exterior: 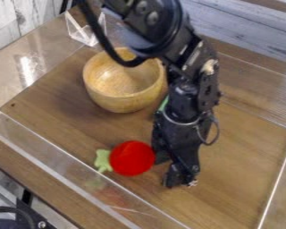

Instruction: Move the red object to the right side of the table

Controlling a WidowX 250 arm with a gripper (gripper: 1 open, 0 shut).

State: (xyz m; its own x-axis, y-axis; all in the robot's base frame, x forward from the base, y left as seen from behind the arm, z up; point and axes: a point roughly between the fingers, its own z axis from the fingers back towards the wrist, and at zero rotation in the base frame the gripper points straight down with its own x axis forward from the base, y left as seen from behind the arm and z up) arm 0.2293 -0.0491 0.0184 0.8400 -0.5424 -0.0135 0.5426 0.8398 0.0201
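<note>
The red object [131,158], a small round ball with a green leafy tip pointing left, lies on the table [250,148] near the front edge, left of centre. My gripper [170,168] points straight down and stands low over the table, right beside the ball on its right and touching it or nearly so. One dark finger [181,175] reaches the wood at the front. The other finger shows beside the ball's right side, with a gap between the two fingers. The ball sits to the left of the gripper, not between the fingers.
A wooden bowl [124,80] stands behind the ball at the back left. A green block [164,109] peeks out behind the arm. A clear plastic holder [85,29] sits at the far back left. Low clear walls [56,174] edge the table.
</note>
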